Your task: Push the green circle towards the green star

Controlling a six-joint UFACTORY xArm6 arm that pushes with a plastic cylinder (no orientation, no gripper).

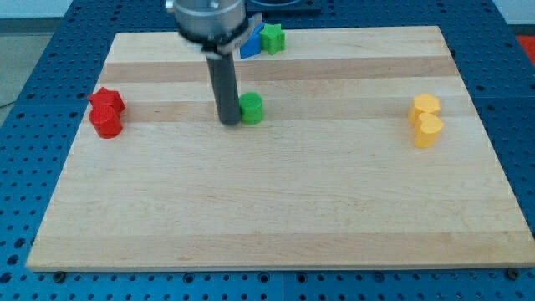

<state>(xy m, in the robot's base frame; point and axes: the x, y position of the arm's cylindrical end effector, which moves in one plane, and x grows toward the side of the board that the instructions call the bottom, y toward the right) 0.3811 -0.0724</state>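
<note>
The green circle (251,108) sits on the wooden board a little above the middle, left of centre. My tip (228,122) rests on the board right at the circle's left side, touching or nearly touching it. The green star (272,38) lies near the board's top edge, above and slightly to the right of the circle. A blue block (249,47) lies against the star's left side, partly hidden by the arm.
Two red blocks (106,111) sit together at the view's left edge of the board. Two yellow blocks (425,120) sit together at the view's right. The wooden board (276,209) lies on a blue perforated table.
</note>
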